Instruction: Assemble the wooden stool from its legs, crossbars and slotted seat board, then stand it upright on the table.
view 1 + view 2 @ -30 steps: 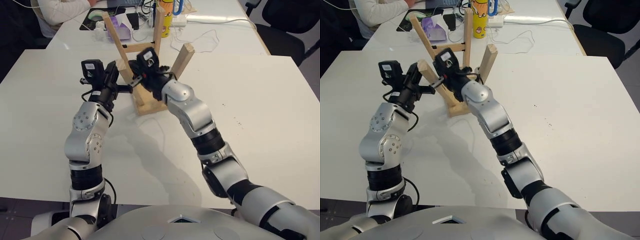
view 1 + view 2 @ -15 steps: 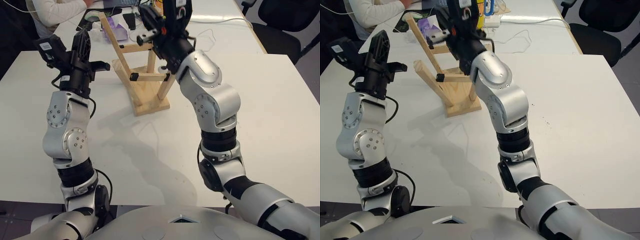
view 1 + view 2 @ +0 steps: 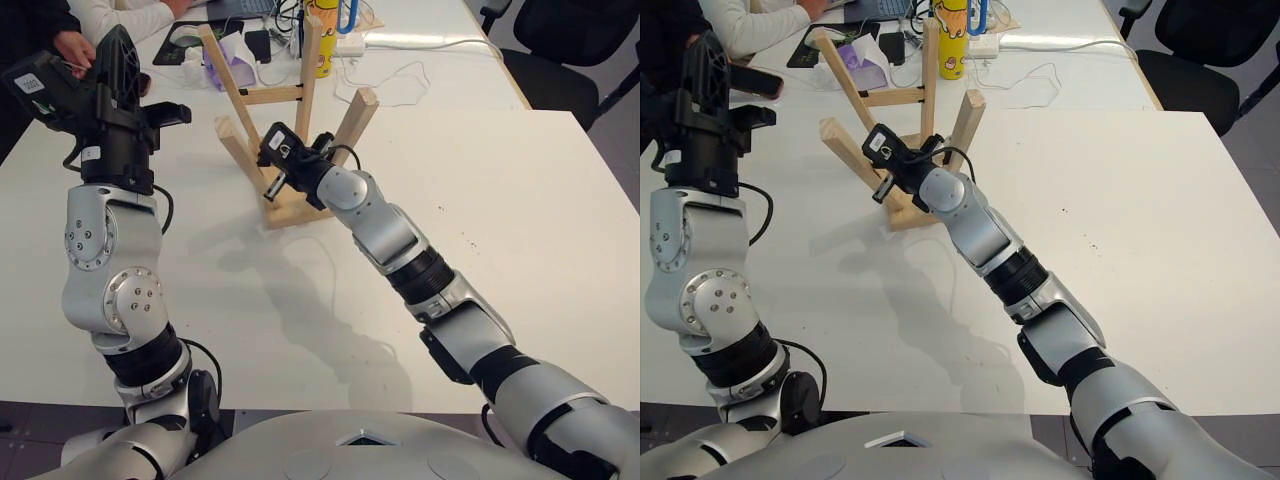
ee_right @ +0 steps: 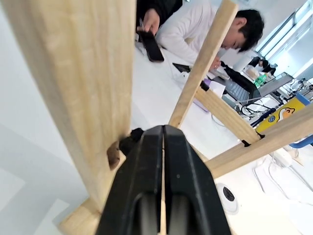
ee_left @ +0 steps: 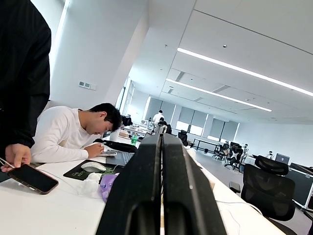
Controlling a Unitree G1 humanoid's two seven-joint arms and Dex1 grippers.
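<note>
The wooden stool stands upside down at the back of the white table (image 3: 520, 200). Its seat board (image 3: 297, 213) lies flat, its legs (image 3: 234, 88) point up, and a crossbar (image 3: 272, 95) joins the two far legs. My right gripper (image 3: 273, 186) is shut and empty, low beside the near left leg (image 4: 83, 88), its tip (image 4: 163, 131) close to a dark hole in that leg. My left gripper (image 3: 118, 48) is held high to the left of the stool, well clear of it, and its fingers (image 5: 146, 186) are shut on nothing.
Behind the stool, on a second table, stand a yellow bottle (image 3: 329, 28), a purple item (image 3: 225, 72) and loose cables (image 3: 400, 75). A person's hand with a phone (image 3: 72, 47) is close behind my left gripper. The table's right half and front are bare.
My right arm has come down from above the stool to the base of its near left leg. My left arm has risen higher and further left. The stool has stayed put.
</note>
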